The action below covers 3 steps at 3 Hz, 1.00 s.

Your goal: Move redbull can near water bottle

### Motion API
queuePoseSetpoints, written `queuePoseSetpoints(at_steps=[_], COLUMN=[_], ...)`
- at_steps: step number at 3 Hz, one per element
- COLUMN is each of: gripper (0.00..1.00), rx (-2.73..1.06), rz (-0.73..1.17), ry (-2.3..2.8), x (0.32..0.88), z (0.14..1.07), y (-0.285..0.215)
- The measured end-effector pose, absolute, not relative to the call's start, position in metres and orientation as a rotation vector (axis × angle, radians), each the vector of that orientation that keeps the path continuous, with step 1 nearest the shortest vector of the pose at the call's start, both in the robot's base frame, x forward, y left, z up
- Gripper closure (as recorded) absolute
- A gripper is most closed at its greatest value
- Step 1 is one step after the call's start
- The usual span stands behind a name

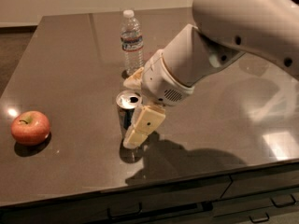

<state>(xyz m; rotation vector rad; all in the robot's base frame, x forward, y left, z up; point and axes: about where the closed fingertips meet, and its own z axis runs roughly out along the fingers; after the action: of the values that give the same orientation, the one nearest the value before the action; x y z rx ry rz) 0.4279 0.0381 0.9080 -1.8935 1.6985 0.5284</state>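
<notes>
A: While the white arm is hanging over the right half of the tabletop, where is the pincer sitting?

B: It is hovering low near the front edge, about midway along it, and it is straddling the redbull can.

A: Is it gripping the can?

B: Its fingers are standing spread apart. One is lying across the can's near side and the other is poking out behind the silver top, with a small gap showing between that finger and the rim. So the pincer is standing open around the can, not clamping it.

A: And the can itself?

B: It is standing upright on the tabletop near the front edge, its drinking hole facing up.

A: Where is the water bottle standing?

B: It is standing upright toward the far edge, almost straight behind the can and well apart from it.

A: Is anything else lying about?

B: A red apple is resting near the front left corner, and drawer fronts are showing below the front edge.
</notes>
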Motion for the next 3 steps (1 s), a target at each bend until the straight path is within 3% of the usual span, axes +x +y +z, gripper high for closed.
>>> queuePoseSetpoints(at_steps=[3], gripper=[0.87], rx=[-1.825], rz=[0.541], ry=[1.772], x=[0.455], z=[0.929], y=[0.012])
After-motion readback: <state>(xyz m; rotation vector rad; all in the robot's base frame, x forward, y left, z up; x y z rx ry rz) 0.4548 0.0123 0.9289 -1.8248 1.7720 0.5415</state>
